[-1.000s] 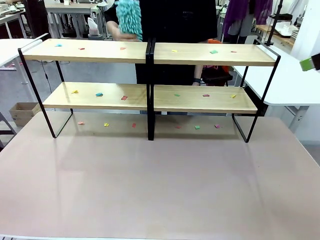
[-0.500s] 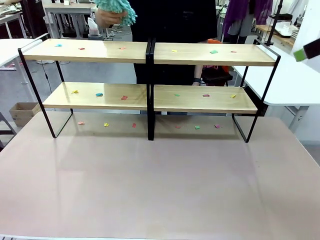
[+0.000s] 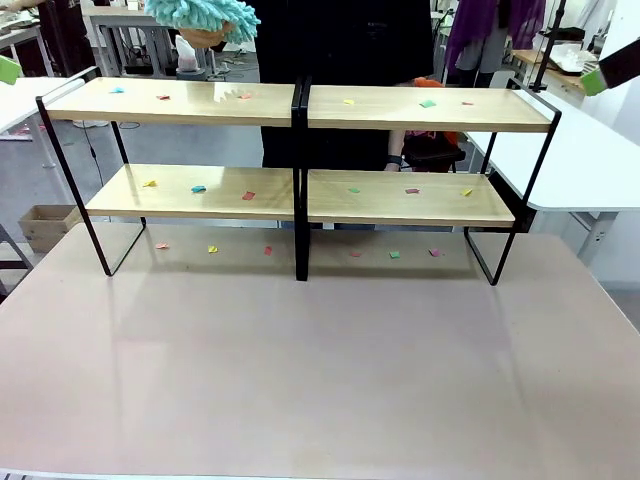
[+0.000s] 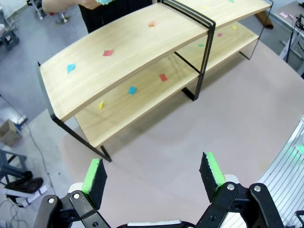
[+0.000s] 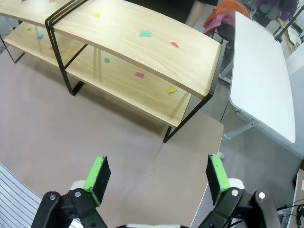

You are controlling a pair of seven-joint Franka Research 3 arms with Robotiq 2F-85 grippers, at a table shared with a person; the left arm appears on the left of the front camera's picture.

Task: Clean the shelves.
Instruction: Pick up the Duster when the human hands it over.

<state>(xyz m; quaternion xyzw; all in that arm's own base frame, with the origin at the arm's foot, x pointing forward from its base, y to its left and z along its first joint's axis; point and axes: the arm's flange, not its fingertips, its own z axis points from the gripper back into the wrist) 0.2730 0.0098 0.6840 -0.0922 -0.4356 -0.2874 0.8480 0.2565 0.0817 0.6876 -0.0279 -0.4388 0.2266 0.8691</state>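
The shelves (image 3: 200, 103) stand across the far half of the table: two joined racks of light-wood boards in black frames. Several small coloured paper scraps (image 3: 198, 188) lie on the boards and on the tabletop under them. A person behind the shelves holds a fluffy teal duster (image 3: 200, 15) above the top left board. My left gripper (image 4: 152, 173) hangs open high above the table, looking down at the shelves (image 4: 123, 61). My right gripper (image 5: 156, 178) is open too, in front of the shelves (image 5: 142, 52), off to the right. One green pad (image 3: 8, 68) shows at the left edge and another pad (image 3: 595, 82) at the right edge.
The beige tabletop (image 3: 320, 370) stretches bare in front of the shelves. A white table (image 3: 580, 160) stands to the right, close to the shelf end (image 5: 266, 71). A cardboard box (image 3: 45, 225) sits on the floor at the left.
The person's hand has carried the teal duster up and to the left, from near the middle to above the left board. My right gripper has risen, and the left pad has come into view.
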